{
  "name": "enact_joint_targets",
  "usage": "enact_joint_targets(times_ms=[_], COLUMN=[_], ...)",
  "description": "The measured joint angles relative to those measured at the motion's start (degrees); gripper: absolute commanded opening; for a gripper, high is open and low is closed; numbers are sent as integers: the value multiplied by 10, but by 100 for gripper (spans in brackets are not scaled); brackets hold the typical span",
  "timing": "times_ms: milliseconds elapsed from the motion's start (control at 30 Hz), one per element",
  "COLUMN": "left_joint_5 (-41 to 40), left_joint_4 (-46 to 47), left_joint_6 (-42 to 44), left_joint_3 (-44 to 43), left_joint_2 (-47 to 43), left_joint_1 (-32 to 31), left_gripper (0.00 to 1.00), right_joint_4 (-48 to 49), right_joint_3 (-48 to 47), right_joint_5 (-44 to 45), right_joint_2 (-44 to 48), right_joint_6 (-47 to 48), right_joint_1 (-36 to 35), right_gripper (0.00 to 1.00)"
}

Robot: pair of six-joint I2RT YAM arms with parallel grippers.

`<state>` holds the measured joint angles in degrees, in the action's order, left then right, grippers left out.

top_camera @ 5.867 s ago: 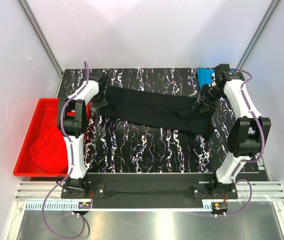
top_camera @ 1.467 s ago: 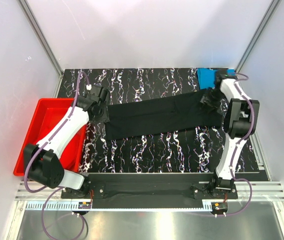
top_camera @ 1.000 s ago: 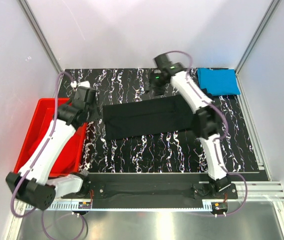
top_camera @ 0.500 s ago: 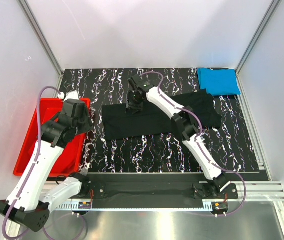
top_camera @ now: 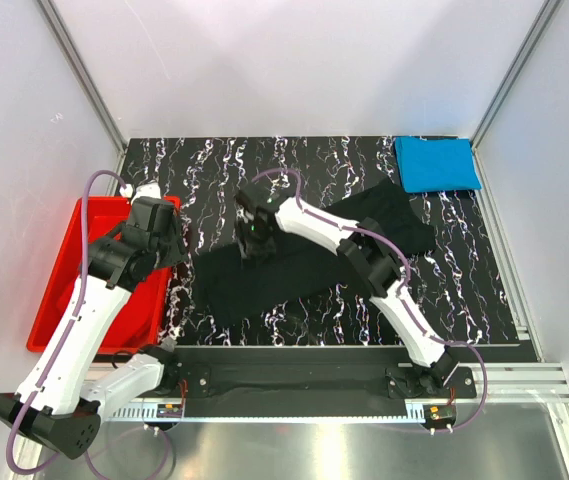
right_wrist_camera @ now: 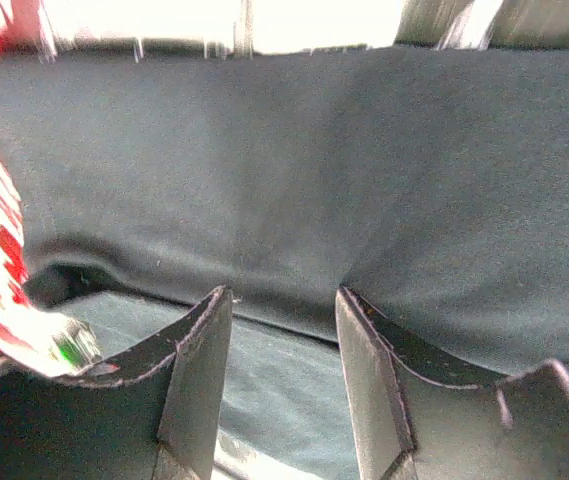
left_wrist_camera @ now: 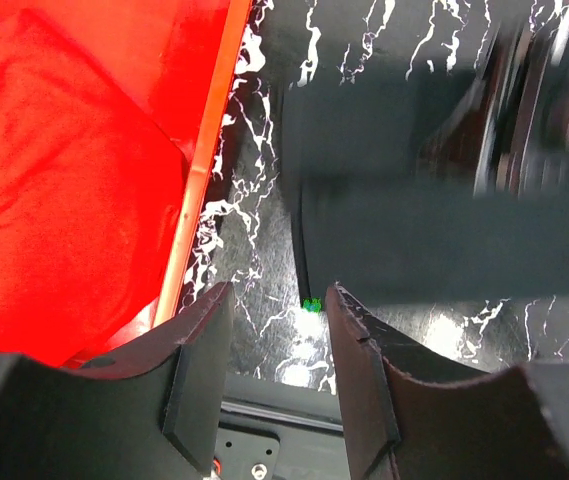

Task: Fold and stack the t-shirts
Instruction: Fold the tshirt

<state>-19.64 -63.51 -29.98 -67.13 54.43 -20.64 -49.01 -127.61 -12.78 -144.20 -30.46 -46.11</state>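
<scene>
The black t-shirt [top_camera: 299,275] lies folded in a long strip slanting across the table, blurred in the left wrist view [left_wrist_camera: 414,240]. My right gripper [top_camera: 252,240] is over its left part. In the right wrist view [right_wrist_camera: 282,300] the jaws stand apart just above a fold of the black fabric [right_wrist_camera: 314,180]. My left gripper [top_camera: 167,243] is open and empty by the tub's right edge, left of the shirt; it also shows in the left wrist view [left_wrist_camera: 279,295]. The blue t-shirt [top_camera: 436,163] lies folded at the far right corner. The red t-shirt [left_wrist_camera: 54,200] lies in the tub.
The rigid red tub [top_camera: 94,203] stands at the table's left edge, its rim close to my left fingers [left_wrist_camera: 209,150]. Grey walls and metal posts close in the back and sides. The black mounting rail [top_camera: 294,375] runs along the near edge.
My right gripper has swung left and nearer across the black shirt. The shirt's left end has slid nearer. My left gripper has risen beside the tub's edge.
</scene>
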Motion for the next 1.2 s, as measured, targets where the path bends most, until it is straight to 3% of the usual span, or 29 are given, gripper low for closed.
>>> enact_joint_targets(times_ms=[167, 233, 367, 500, 600, 767, 1033, 1200], left_joint_5=[1, 2, 4, 10, 12, 13, 13, 11], left_joint_4=[7, 7, 11, 17, 19, 22, 24, 23], left_joint_6=[5, 6, 6, 6, 6, 6, 6, 7], left_joint_3=[0, 0, 0, 0, 0, 0, 2, 2], left_joint_2=[15, 17, 22, 27, 27, 23, -8, -11], left_joint_1=[0, 0, 0, 0, 0, 0, 0, 0], left_gripper=[47, 47, 47, 47, 47, 47, 48, 48], right_joint_4=[3, -24, -77, -86, -90, -111, -132, -108], right_joint_3=[207, 241, 220, 174, 159, 152, 154, 229], right_joint_5=[-2, 19, 98, 157, 203, 259, 299, 316], right_joint_2=[125, 153, 194, 252, 285, 275, 199, 194], right_joint_6=[26, 35, 23, -29, -80, -148, -229, -252], right_joint_1=[-48, -54, -24, 77, 178, 276, 292, 297], right_gripper=[57, 69, 81, 95, 97, 98, 98, 98])
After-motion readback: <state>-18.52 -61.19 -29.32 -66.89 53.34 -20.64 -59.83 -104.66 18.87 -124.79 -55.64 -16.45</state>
